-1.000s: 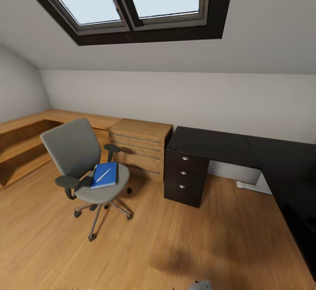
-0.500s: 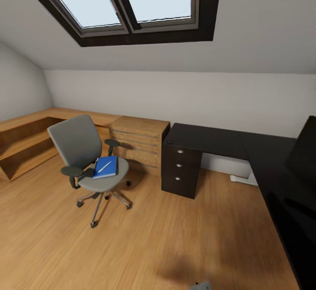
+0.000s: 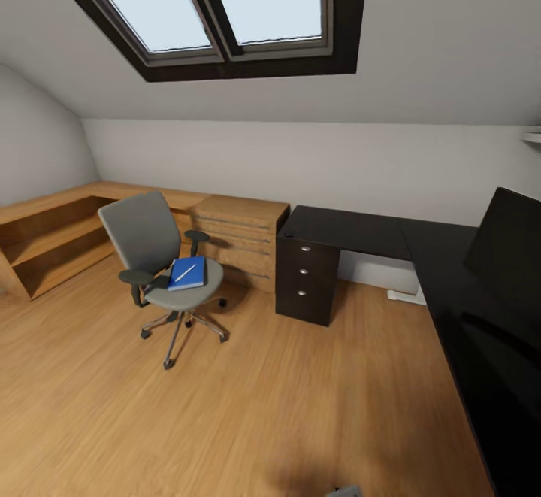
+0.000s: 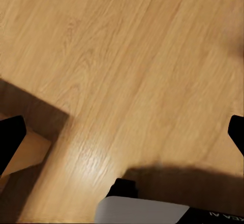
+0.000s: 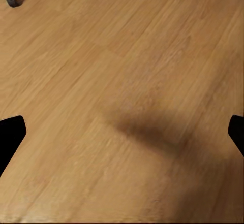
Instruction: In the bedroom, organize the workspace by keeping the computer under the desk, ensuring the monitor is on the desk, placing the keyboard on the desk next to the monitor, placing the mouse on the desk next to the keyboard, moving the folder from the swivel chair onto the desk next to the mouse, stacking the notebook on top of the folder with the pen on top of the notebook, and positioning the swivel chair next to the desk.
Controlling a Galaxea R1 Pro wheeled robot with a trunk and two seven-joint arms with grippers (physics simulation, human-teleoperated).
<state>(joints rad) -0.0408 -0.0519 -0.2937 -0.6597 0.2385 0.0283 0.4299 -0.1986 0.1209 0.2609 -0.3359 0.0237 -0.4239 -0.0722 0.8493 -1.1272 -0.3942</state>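
Note:
The grey swivel chair (image 3: pixel 150 245) stands on the wood floor left of the desk, with the blue folder (image 3: pixel 187 274) flat on its seat. The white pen (image 3: pixel 185 272) lies on the folder. The glossy black desk (image 3: pixel 353 228) runs along the far wall and down the right side, with its dark drawer unit (image 3: pixel 303 280) at the near left end. The black monitor (image 3: pixel 512 250) stands on the right wing. The keyboard is out of view. My left gripper (image 4: pixel 122 135) and right gripper (image 5: pixel 122 132) hang open over bare floor, nothing between their fingers.
A light wooden counter with drawers (image 3: pixel 239 235) and low shelves (image 3: pixel 45 245) fills the left corner behind the chair. A skylight (image 3: pixel 218 8) sits in the sloped ceiling. Two chair casters (image 5: pixel 11 0) show in the right wrist view. Open floor lies between me and the chair.
The whole head view has shifted: chair and desk look smaller and farther, and the monitor has come into sight at the right. The camera moved; nothing in the room moved.

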